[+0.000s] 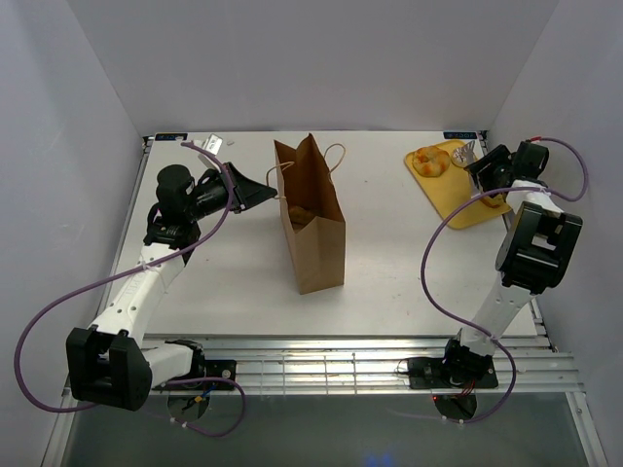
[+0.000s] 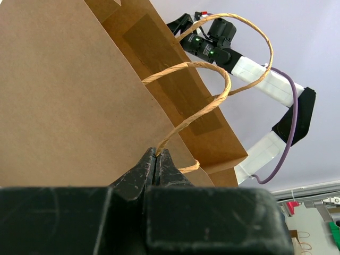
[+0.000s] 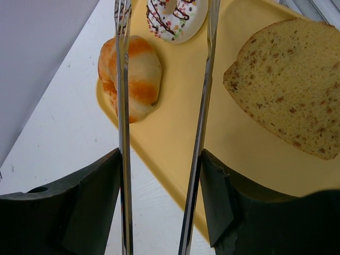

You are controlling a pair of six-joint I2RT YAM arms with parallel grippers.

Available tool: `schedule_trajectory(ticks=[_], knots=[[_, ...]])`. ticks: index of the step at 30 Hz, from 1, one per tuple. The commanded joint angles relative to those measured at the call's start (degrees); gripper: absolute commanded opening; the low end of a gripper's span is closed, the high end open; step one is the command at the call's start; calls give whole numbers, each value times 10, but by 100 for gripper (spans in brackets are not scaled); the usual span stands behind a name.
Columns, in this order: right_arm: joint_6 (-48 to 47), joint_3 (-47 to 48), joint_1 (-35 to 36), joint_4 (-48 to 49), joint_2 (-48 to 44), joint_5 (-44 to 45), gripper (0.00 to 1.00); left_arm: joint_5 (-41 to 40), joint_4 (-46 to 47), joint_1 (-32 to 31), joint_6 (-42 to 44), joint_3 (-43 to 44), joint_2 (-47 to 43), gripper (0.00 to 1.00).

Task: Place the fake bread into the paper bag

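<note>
Top external view: one brown paper bag (image 1: 313, 229) stands upright and open near the middle of the white table (image 1: 224, 282), and one yellow tray (image 1: 465, 204) lies at the far right, well apart from the bag. Two arms are in play. The left gripper (image 1: 265, 193) reaches to the bag's left rim. In the left wrist view its jaws are pressed together on one of the bag's two twisted paper handles (image 2: 226, 87), gripping the near loop close to where it joins the bag wall, while the second loop arcs free behind it. The right gripper (image 1: 479, 165) hangs over the tray. In the right wrist view its fingers (image 3: 90, 191) grip one pair of metal tongs (image 3: 123, 106) from the outside, and the tongs' two arms stand apart with nothing between them. Three pieces of fake bread lie on the tray in that view: one golden-orange roll (image 3: 139, 79) at the tray's left edge, crossed by the left tong arm; one white-iced donut (image 3: 178, 18) with sprinkles and dark stripes, at the top between the two arms; and one flat speckled slice (image 3: 292, 85) to the right of the right arm. From above, one golden-brown piece (image 1: 300, 212) shows inside the bag's mouth; whether more lie under it cannot be told.
</note>
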Motion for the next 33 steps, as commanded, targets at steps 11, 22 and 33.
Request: schedule_trajectory(ticks=[11,22,33], knots=[[25,37,1,37,49,-31,62,7,0,-2,14,-2,0,0],[39,86,6,26,92,-55,60,6,-1,-2,15,2,3,0],[41,82,6,21,88,-54,41,6,-1,-3,15,2,3,0]])
